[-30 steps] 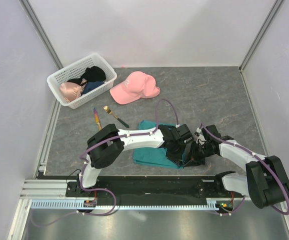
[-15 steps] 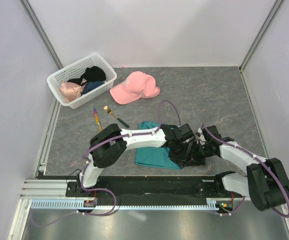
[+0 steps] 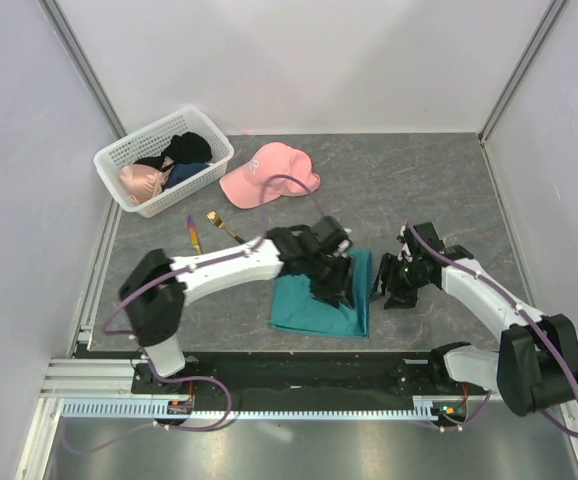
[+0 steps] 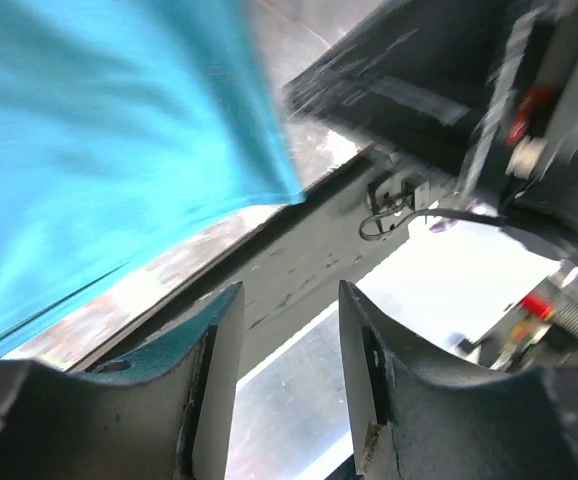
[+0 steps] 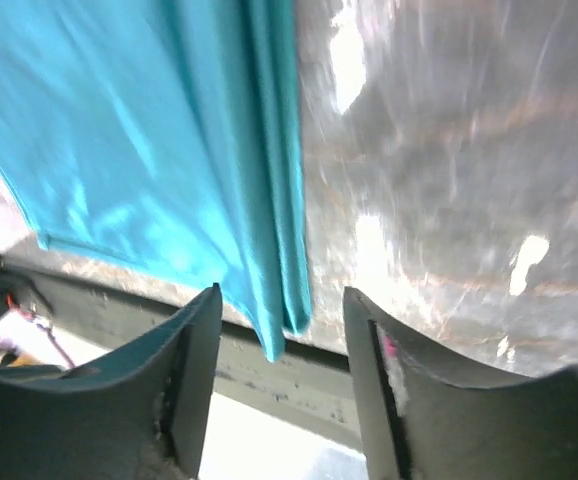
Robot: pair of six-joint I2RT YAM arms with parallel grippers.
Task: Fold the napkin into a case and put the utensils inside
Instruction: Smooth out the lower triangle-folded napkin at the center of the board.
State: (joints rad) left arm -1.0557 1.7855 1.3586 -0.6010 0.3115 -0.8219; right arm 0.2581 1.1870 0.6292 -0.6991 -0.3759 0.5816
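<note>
The teal napkin (image 3: 309, 310) lies folded flat near the table's front edge, with layered edges along its right side (image 5: 269, 150). My left gripper (image 3: 335, 288) hovers over its right half, jaws open and empty (image 4: 289, 390); the left wrist view shows the cloth (image 4: 99, 150) at upper left. My right gripper (image 3: 387, 282) stands just right of the napkin, open, with the cloth's near corner showing beyond its fingers (image 5: 281, 390). The utensils lie to the left: a fork (image 3: 217, 222) with a gold head and a thin purple-and-orange piece (image 3: 193, 233).
A white basket (image 3: 119, 150) holding clothes sits at the back left. A pink cap (image 3: 269, 172) lies beside it. The black mounting rail (image 3: 299, 370) runs along the near edge just below the napkin. Grey walls close in the table on three sides.
Both grippers opened and let go of the napkin's near right corner. They drew back from the front edge, the left arm swinging over the cloth, the right to its side.
</note>
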